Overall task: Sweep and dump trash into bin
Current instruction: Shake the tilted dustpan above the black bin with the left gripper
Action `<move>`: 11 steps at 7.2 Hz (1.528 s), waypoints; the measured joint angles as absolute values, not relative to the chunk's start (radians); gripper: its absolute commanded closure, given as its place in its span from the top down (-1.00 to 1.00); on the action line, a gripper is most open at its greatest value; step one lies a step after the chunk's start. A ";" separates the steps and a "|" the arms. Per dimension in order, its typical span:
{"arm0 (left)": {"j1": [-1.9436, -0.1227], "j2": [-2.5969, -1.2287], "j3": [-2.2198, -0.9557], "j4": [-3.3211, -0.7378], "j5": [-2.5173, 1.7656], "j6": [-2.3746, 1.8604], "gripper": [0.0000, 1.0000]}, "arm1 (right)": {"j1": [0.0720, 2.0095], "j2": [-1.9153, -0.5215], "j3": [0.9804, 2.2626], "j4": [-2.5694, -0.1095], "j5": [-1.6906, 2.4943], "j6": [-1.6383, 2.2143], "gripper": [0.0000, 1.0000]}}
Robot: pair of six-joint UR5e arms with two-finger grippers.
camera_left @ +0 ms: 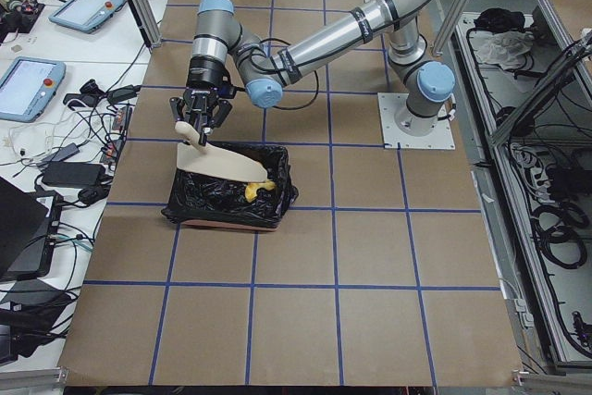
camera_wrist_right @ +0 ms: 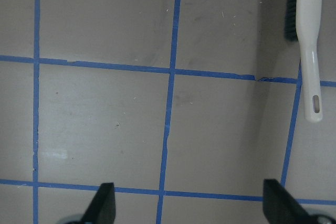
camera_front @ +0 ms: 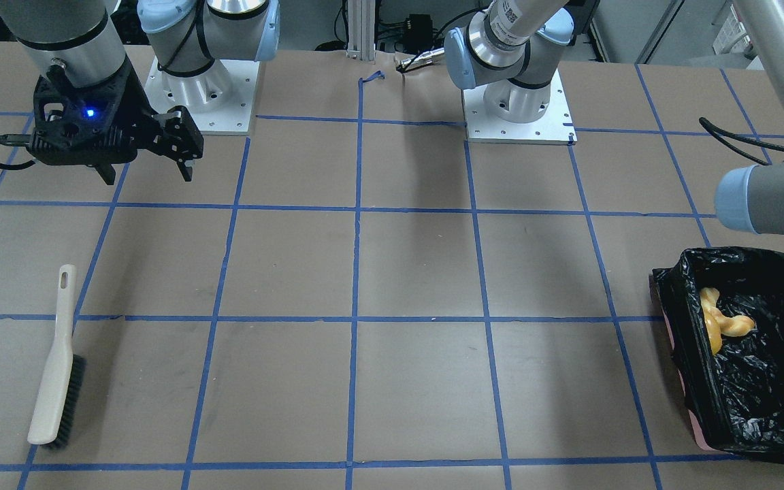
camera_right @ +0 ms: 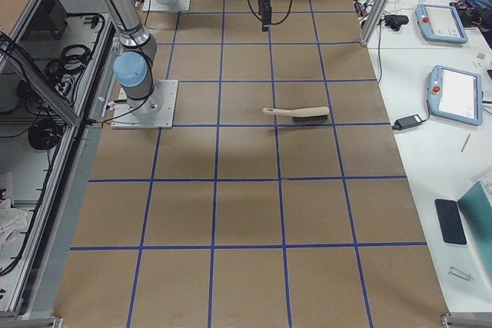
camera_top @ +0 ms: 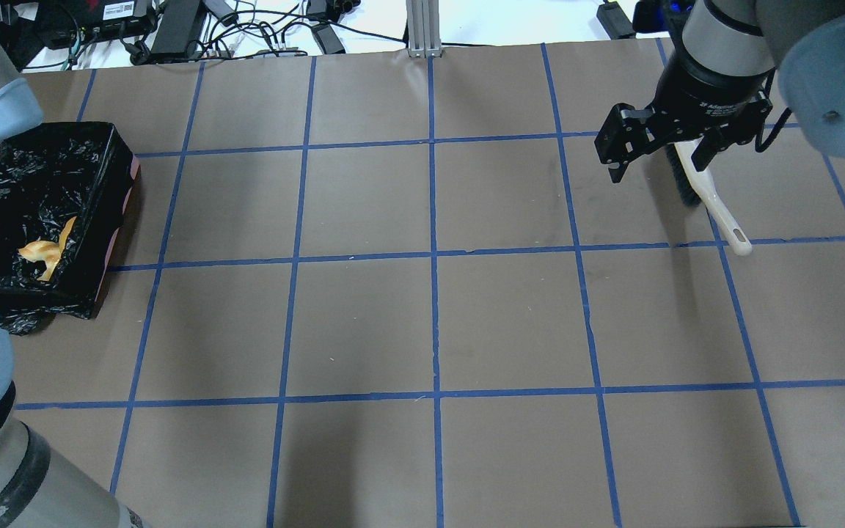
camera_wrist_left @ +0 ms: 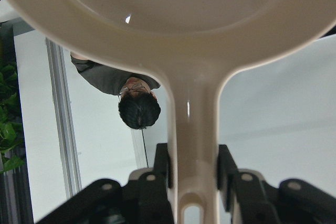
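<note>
The bin (camera_front: 739, 262) lined with black plastic stands at the table's left end and also shows in the overhead view (camera_top: 111, 191). Yellow-orange trash (camera_front: 722, 323) lies inside it (camera_top: 45, 253). I cannot make out the cream piece or the sponge block. My left gripper (camera_wrist_left: 193, 177) is shut on the handle of the beige dustpan (camera_wrist_left: 173, 14). In the left view the dustpan (camera_left: 222, 164) is tilted, mouth down, over the bin (camera_left: 231, 210). My right gripper (camera_top: 657, 165) is open and empty above the table (camera_wrist_right: 191, 203).
A cream hand brush (camera_top: 712, 202) with black bristles lies flat on the table below and beside my right gripper; it also shows in the front view (camera_front: 58, 367) and the right wrist view (camera_wrist_right: 310, 40). Blue tape lines grid the brown table. The arm bases (camera_front: 518, 112) stand at the robot's edge.
</note>
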State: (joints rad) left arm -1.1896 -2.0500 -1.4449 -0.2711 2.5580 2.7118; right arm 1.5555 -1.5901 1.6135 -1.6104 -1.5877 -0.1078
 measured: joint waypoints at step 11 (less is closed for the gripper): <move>-1.173 -1.981 -1.404 -0.503 2.298 2.684 -1.00 | 1.554 -1.589 1.617 -1.609 -1.589 -0.107 1.00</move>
